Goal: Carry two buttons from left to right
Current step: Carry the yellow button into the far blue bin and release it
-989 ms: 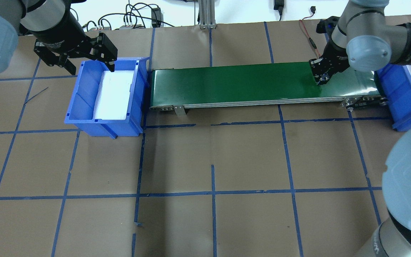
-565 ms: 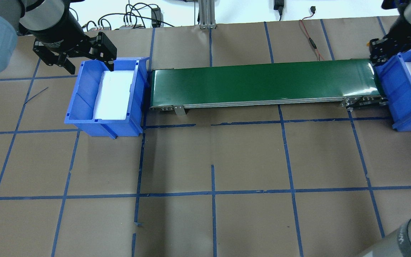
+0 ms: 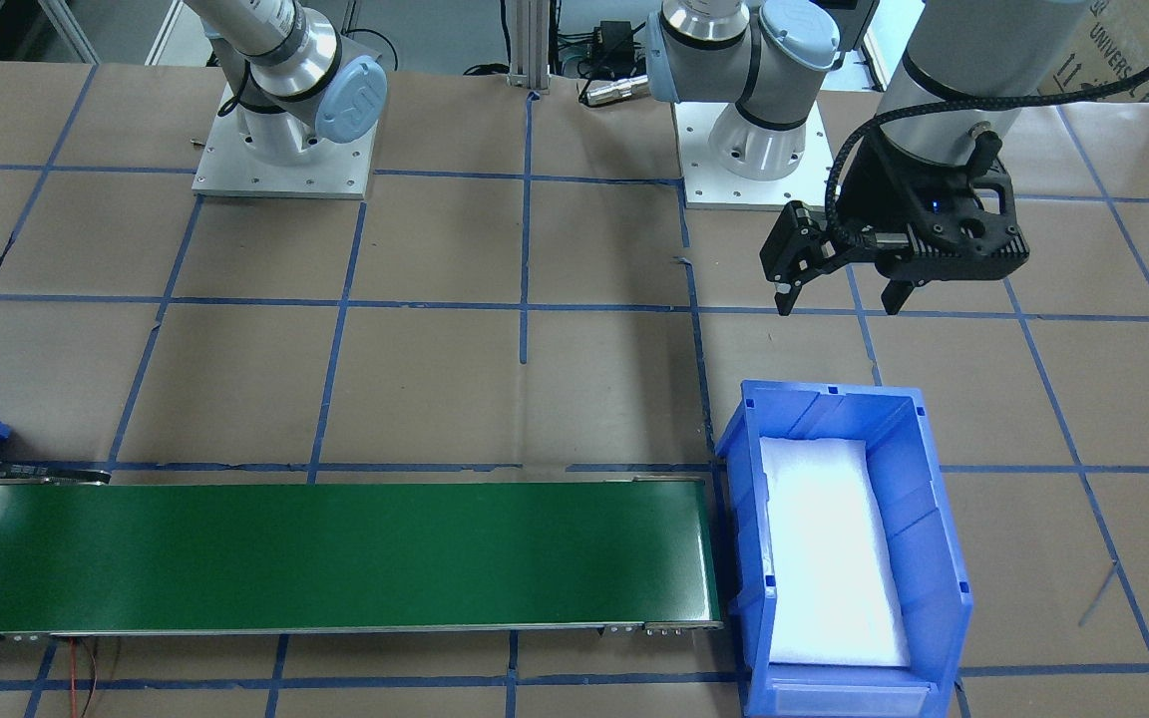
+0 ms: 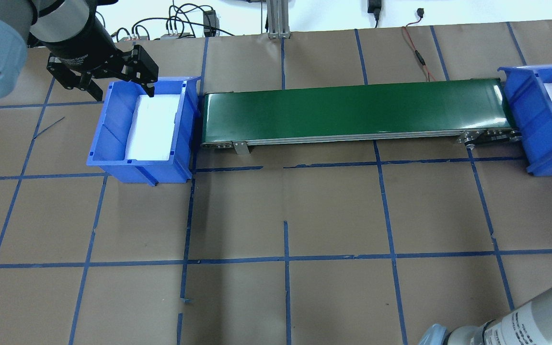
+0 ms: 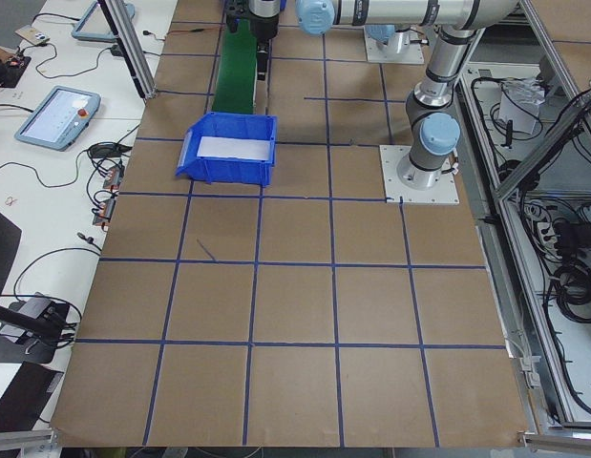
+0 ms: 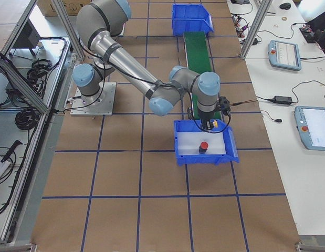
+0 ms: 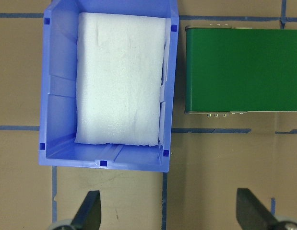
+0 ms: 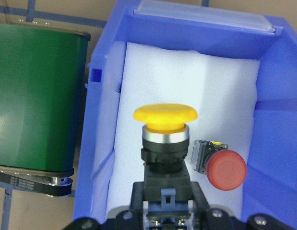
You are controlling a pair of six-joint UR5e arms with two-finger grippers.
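Note:
The yellow-capped button [image 8: 164,120] is held sideways over the white foam of the right blue bin [image 8: 102,143], its black body clamped in my right gripper [image 8: 167,205]. Beside it, on the foam, the red-capped button [image 8: 225,168] stands upright. In the exterior right view my right gripper [image 6: 208,125] hangs over that bin's far end, with the red button [image 6: 203,146] below it. My left gripper [image 4: 122,91] is open and holds nothing, at the far rim of the left blue bin [image 4: 113,139]. That bin contains only white foam.
A green conveyor belt [image 4: 352,110] runs between the two bins, with nothing on it. Cables and a metal post lie at the table's far edge. Brown paper with blue tape lines covers the table [image 4: 285,215].
My right gripper has swung from the conveyor's right end to over the right bin, leaving the overhead view. The left gripper has stayed put.

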